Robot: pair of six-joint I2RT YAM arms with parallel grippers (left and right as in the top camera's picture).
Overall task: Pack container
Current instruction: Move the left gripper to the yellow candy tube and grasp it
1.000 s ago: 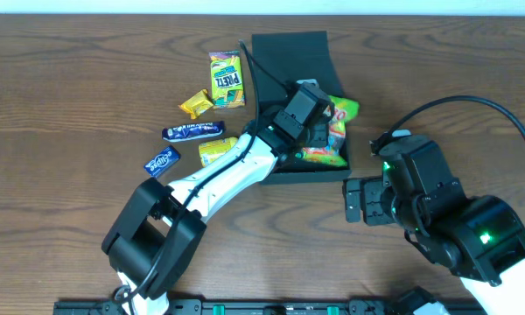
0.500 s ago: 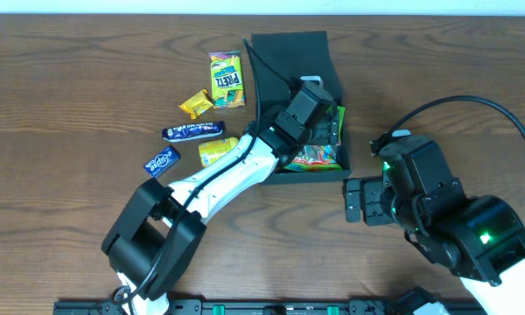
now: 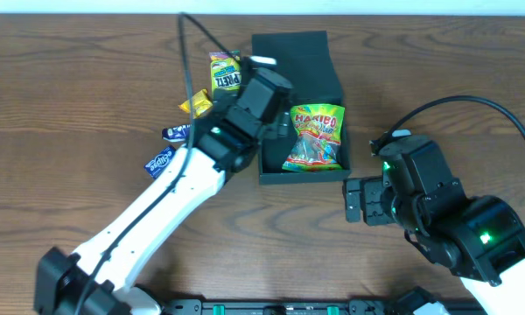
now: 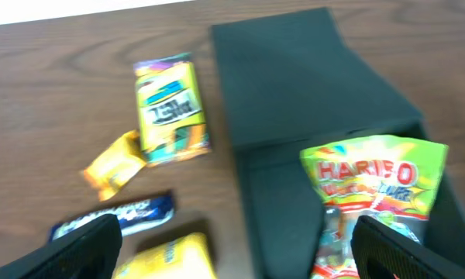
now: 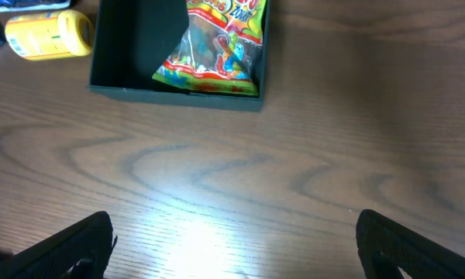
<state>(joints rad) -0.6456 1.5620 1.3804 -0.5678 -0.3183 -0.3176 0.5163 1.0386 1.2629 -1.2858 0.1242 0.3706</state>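
We find the Haribo bag (image 3: pixel 315 137) now released inside the container (image 3: pixel 273 157). The left pincer (image 4: pixel 239 246) has withdrawn, wide open and empty. Snacks (image 4: pixel 170 112) left of the container remain unpacked.

- Container (image 3: pixel 296 59): is showing matte black throughout, with no pattern.
- Haribo bag (image 3: pixel 316 138): is showing green and yellow, with red lettering.
- Tall packet (image 4: pixel 170 110): is showing yellow and green, with dark lettering on a pale band.
- Small wrapper (image 4: pixel 114 163): is showing golden yellow.
- Bar (image 4: pixel 112 218): is showing dark blue, with white lettering.
- Table (image 3: pixel 70 96): is showing brown wood grain.
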